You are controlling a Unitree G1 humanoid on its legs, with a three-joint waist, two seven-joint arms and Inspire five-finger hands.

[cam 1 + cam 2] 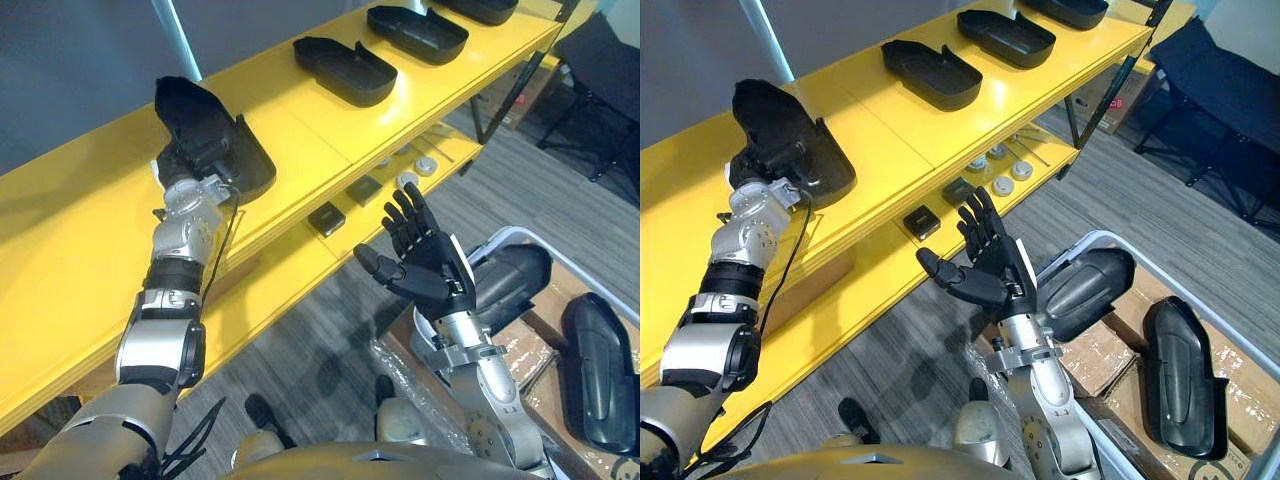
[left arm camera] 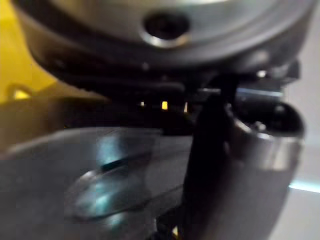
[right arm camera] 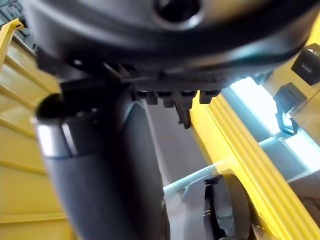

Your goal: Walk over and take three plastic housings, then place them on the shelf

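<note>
A black plastic housing [image 1: 232,140] lies on the yellow shelf's top board [image 1: 90,215] at the left, its far end tipped up. My left hand [image 1: 190,160] is at its near end, thumb and fingers opening at the rim; the left wrist view has the thumb [image 2: 210,150] against the housing's grey surface [image 2: 75,175]. Three more housings [image 1: 345,70] [image 1: 417,33] [image 1: 480,8] lie in a row further along the top board. My right hand [image 1: 430,265] hangs open in the air over the floor, fingers spread, holding nothing.
A white-rimmed bin [image 1: 520,235] at the lower right holds two more housings [image 1: 510,280] [image 1: 598,370] on cardboard boxes [image 1: 520,350]. The lower shelf board [image 1: 290,270] carries small black squares [image 1: 326,218] and round white parts [image 1: 427,165]. Dark furniture [image 1: 600,70] stands at the far right.
</note>
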